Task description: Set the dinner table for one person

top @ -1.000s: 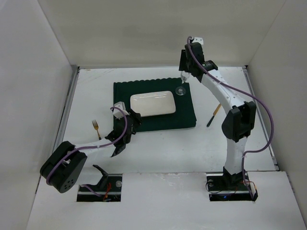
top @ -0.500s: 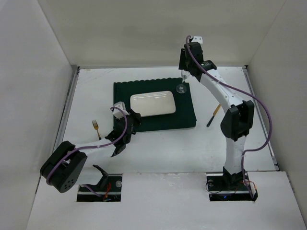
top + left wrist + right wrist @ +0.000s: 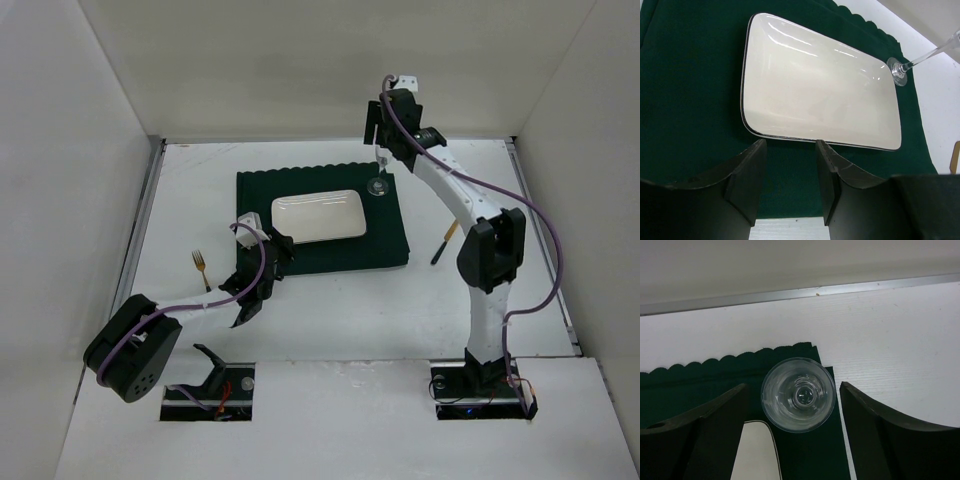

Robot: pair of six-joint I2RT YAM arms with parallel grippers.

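My right gripper [image 3: 792, 390], wide open, flanked the upright wine glass [image 3: 798, 394] without touching it at the green placemat's [image 3: 700, 375] far right corner. My left gripper [image 3: 790, 147] hung part-open and empty near the white plate [image 3: 815, 95]. Beneath lay the dinner table [image 3: 330, 310], its long axis running left to right.

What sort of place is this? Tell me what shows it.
Probably a robot lab cell staged for dining: bare white walls around a white table, two arms bolted at its near edge, a green placemat holding a plate and wine glass.
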